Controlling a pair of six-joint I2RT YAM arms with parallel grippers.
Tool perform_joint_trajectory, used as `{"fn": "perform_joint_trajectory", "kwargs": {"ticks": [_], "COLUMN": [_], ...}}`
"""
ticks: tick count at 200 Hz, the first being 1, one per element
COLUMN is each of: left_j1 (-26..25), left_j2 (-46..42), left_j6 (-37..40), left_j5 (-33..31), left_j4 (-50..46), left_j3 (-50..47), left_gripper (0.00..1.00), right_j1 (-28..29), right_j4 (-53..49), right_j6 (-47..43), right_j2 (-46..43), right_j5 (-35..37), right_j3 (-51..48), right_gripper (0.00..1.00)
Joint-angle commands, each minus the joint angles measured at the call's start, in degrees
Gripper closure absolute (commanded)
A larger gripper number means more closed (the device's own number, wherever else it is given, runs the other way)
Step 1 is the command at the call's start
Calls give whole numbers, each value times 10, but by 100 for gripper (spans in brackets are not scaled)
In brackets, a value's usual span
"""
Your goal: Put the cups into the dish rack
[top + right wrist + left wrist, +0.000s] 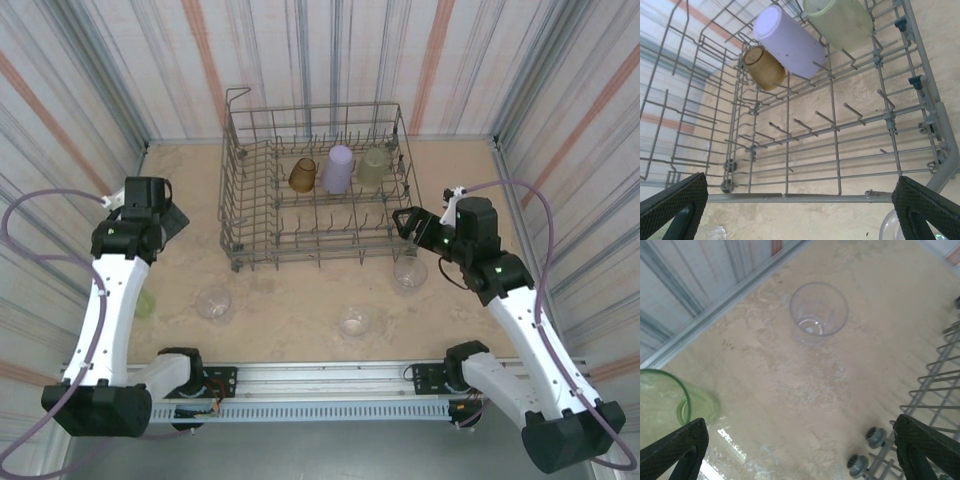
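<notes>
The bench (290,300) has a mottled beige, stone-look surface. Striped wall panels (90,80) in grey, white and pale orange enclose it on three sides. A metal rail (330,375) along the near edge carries both arm bases.

The dish rack (330,228) stands at the far centre. Its far row holds the amber cup (303,175), lavender cup (337,168) and yellow-green cup (372,165) side by side.

On the bench in front of the rack stand the left clear cup (213,302), middle clear cup (354,321) and right clear cup (410,272). A green cup (670,400) sits near the left wall.

The left end effector (799,424) is spread wide and empty. The right end effector (800,181) is also spread wide and empty, at the rack's front edge.
</notes>
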Motion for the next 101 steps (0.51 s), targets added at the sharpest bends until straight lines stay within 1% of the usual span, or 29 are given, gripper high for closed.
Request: {"fn": "perform_joint_trajectory", "kwargs": {"ticks": [1, 37, 69, 82, 101], "left_j1": [18, 23, 28, 39, 68], "left_j2": [-6, -3, -10, -9, -7], "left_j6": [8, 16, 17, 11, 7], "left_j5": [26, -1, -23, -26, -21], "left_j4": [-11, -17, -25, -33, -38], "left_j3": [-17, -38, -55, -60, -66], "left_gripper": [1, 1, 1, 1, 1], "right_j1": [4, 3, 11, 15, 19], "right_j4": [1, 9, 0, 2, 7], "right_j6": [-6, -9, -10, -9, -7], "right_j2": [10, 33, 42, 40, 36], "right_j5": [3, -41, -40, -35, -30], "right_j3": [11, 12, 20, 19, 19], "right_gripper": [1, 1, 1, 1, 1]}}
